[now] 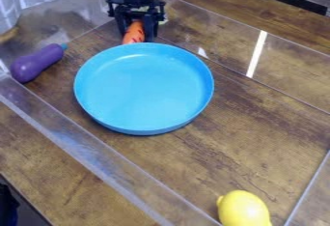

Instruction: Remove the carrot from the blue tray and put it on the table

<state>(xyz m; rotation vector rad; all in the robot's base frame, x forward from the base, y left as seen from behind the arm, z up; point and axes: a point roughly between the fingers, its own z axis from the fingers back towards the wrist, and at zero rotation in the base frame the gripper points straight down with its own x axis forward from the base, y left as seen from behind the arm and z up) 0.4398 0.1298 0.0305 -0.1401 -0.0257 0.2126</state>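
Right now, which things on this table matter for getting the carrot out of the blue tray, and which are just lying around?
Part of the job:
carrot, gripped in the tool beyond the tray's far rim
blue tray, nothing in it
table

Just lying about:
purple eggplant
yellow lemon

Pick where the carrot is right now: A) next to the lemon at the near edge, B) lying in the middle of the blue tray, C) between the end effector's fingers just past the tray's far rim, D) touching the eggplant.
C: the carrot sits between the end effector fingers beyond the far rim of the blue tray, whose inside is bare.
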